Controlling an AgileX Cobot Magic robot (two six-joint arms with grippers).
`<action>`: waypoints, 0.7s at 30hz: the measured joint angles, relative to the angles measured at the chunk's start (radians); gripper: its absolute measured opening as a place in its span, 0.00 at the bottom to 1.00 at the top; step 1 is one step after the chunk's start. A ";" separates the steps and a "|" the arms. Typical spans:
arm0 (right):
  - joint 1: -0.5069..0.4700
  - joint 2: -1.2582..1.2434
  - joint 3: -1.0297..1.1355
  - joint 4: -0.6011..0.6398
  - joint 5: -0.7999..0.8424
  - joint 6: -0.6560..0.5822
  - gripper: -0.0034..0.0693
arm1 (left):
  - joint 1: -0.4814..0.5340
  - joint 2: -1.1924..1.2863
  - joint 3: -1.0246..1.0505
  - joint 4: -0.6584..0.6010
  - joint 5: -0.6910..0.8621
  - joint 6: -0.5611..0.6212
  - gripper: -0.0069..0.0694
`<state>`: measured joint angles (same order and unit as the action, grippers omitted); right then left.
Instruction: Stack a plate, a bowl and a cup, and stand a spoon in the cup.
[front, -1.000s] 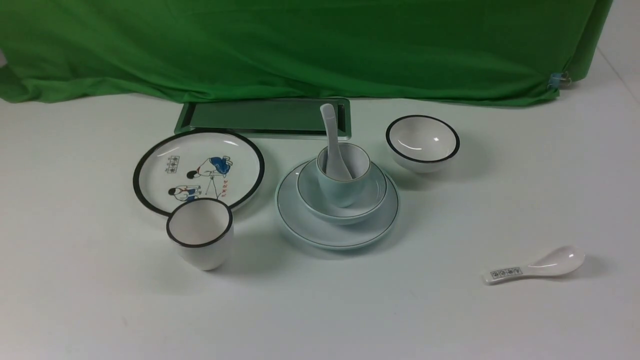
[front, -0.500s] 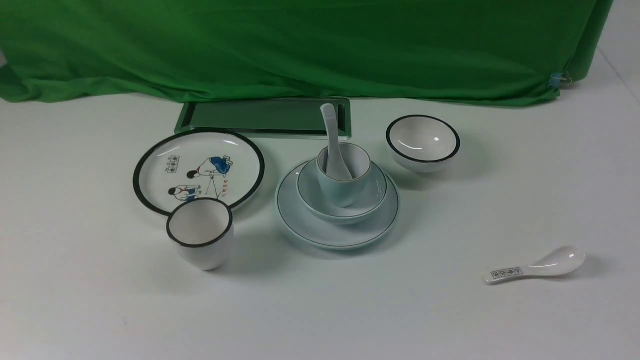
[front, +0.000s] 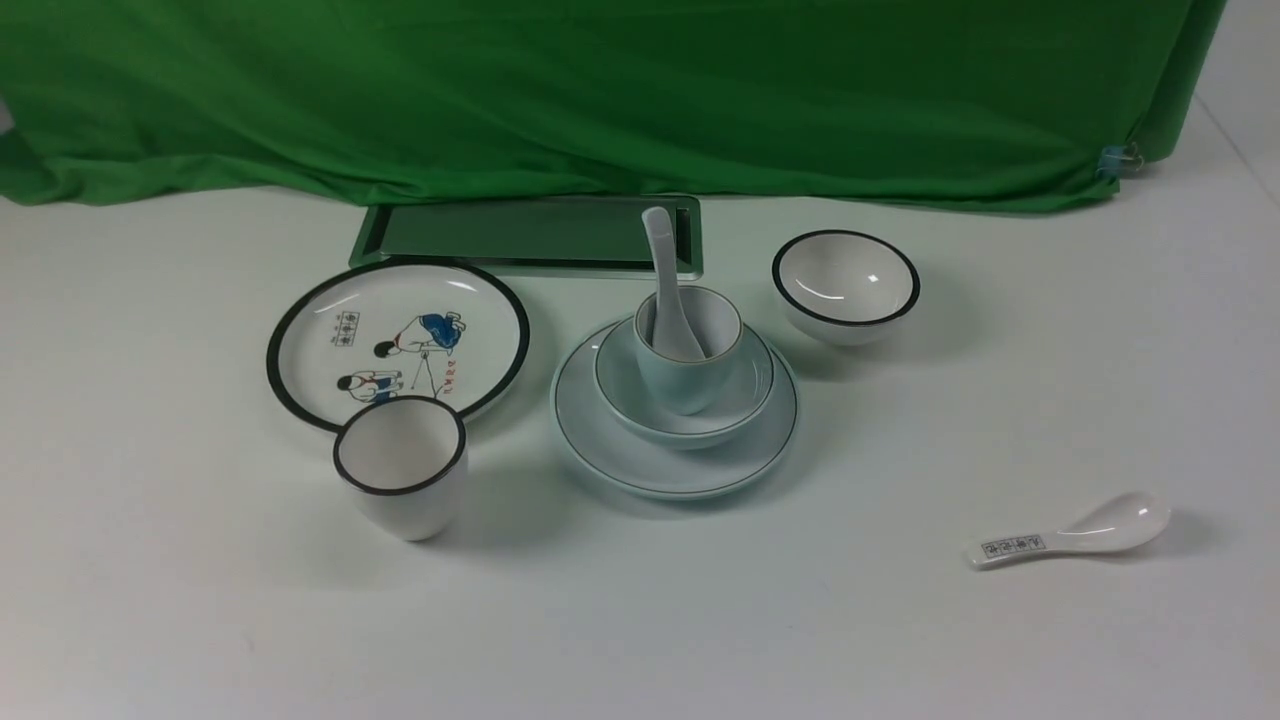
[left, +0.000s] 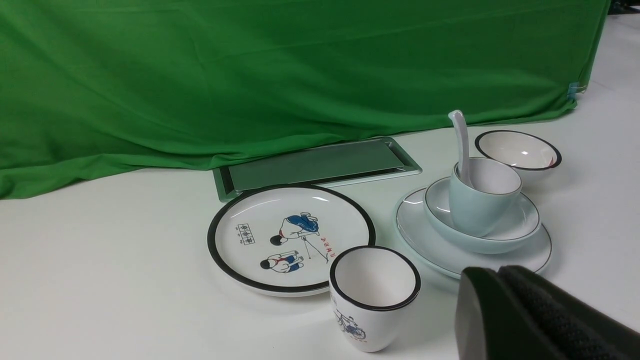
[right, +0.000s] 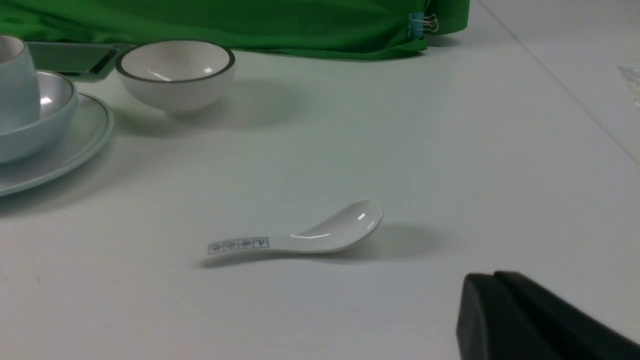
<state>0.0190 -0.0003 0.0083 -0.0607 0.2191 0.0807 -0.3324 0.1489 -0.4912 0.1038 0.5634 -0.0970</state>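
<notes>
The pale blue plate (front: 600, 440) lies mid-table with the wide pale bowl (front: 745, 385) on it and the pale blue cup (front: 680, 385) standing in the bowl. The plain white spoon (front: 660, 260) stands in the cup, handle up. The left wrist view shows the same stack: plate (left: 420, 235), bowl (left: 520, 225), cup (left: 472, 210), spoon (left: 461, 140). My left gripper (left: 497, 272) is shut and empty, back from the stack. My right gripper (right: 492, 276) is shut and empty, near the patterned spoon. Neither arm shows in the front view.
A black-rimmed cartoon plate (front: 300, 350) and black-rimmed white cup (front: 402, 470) sit left of the stack. A black-rimmed small bowl (front: 846, 285) stands to its right. A patterned spoon (front: 1070, 535) lies front right. A metal tray (front: 520, 235) lies before the green cloth (front: 600, 90).
</notes>
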 joint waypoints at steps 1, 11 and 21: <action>0.000 0.000 0.000 0.000 0.000 0.000 0.10 | 0.000 0.000 0.000 0.000 0.000 0.000 0.05; 0.000 0.000 0.000 0.000 0.001 0.001 0.14 | 0.000 0.000 0.000 0.000 0.000 0.000 0.05; 0.000 0.000 0.000 0.000 0.001 0.001 0.16 | 0.000 0.001 0.059 -0.019 -0.070 0.000 0.05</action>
<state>0.0190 -0.0003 0.0083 -0.0607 0.2200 0.0818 -0.3324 0.1499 -0.4326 0.0849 0.4930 -0.0970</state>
